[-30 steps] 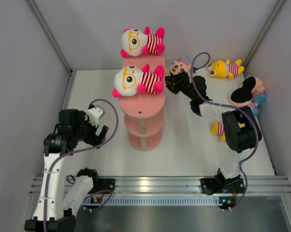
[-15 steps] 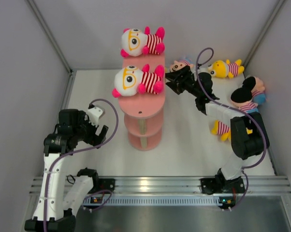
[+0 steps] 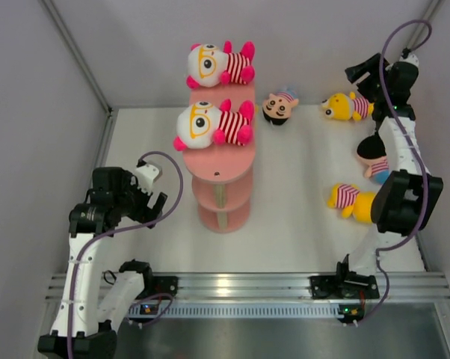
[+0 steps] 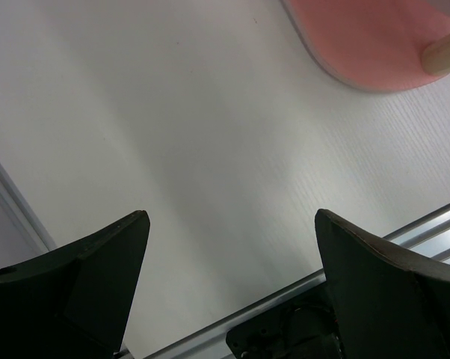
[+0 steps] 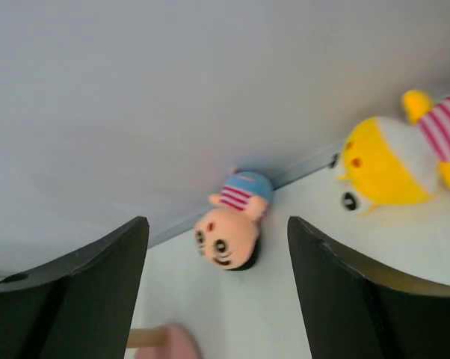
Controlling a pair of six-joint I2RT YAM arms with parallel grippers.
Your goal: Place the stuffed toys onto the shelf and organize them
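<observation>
The salmon-pink shelf [image 3: 221, 161] stands mid-table. Two white-faced toys with orange glasses lie on its top tier, one at the far end [image 3: 217, 63] and one in the middle [image 3: 210, 123]. A black-haired doll [image 3: 277, 107] lies on the table right of the shelf and also shows in the right wrist view [image 5: 232, 224]. A yellow bear [image 3: 344, 106] lies at the back right, also in the right wrist view [image 5: 393, 161]. My right gripper [image 3: 363, 71] is raised at the back right, open and empty [image 5: 217, 219]. My left gripper [image 3: 152, 202] is open and empty left of the shelf [image 4: 232, 217].
Another black-haired doll [image 3: 374, 153] and another yellow toy [image 3: 350, 200] lie on the right, partly hidden by my right arm. The shelf's bottom tier [image 4: 374, 45] and a wooden post [image 4: 445, 52] show in the left wrist view. Grey walls close in on three sides.
My right arm has swung from beside the shelf and the black-haired doll up to the back right corner. The doll now lies uncovered on the table. The left arm has not moved.
</observation>
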